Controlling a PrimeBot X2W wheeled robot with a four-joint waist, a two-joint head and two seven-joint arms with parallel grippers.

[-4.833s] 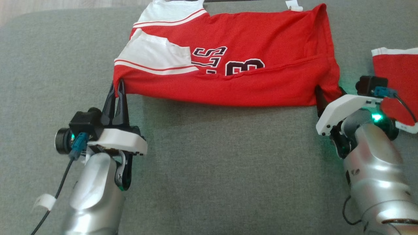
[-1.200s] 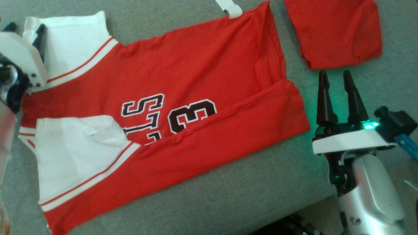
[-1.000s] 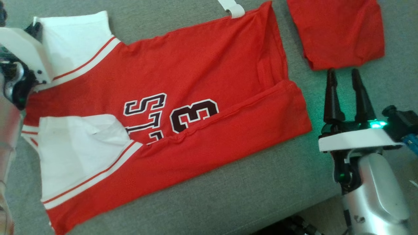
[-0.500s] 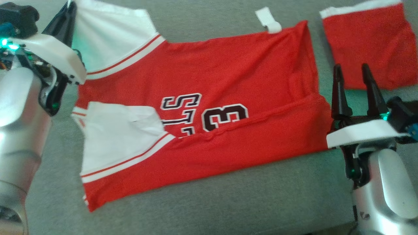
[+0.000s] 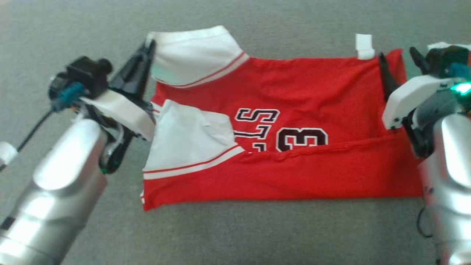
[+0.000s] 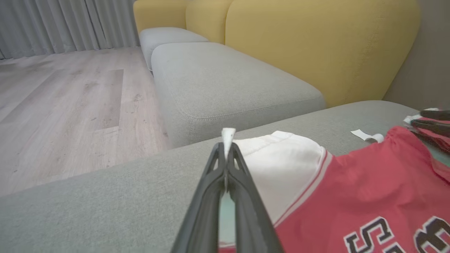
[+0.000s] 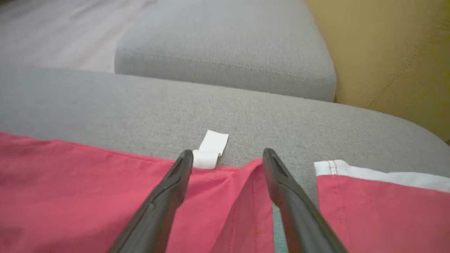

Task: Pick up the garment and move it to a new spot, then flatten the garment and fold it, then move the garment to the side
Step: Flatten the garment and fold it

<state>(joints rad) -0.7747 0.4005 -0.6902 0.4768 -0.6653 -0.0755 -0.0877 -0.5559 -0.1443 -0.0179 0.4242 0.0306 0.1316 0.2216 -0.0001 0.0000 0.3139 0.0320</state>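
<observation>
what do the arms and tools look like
The left forearm and right forearm are silver shells, capped by a white wedge plate; the left tool and right tool have two long tapering black fingers. Black wrist cameras carry blue plugs; a black cable runs from the left; a green light glows on the right.

The garment [image 5: 312, 92] is being supported mid-frame by the cushion [image 5: 235, 235]; a second garment [image 7: 383, 211] is being supported beside it, upper right.
</observation>
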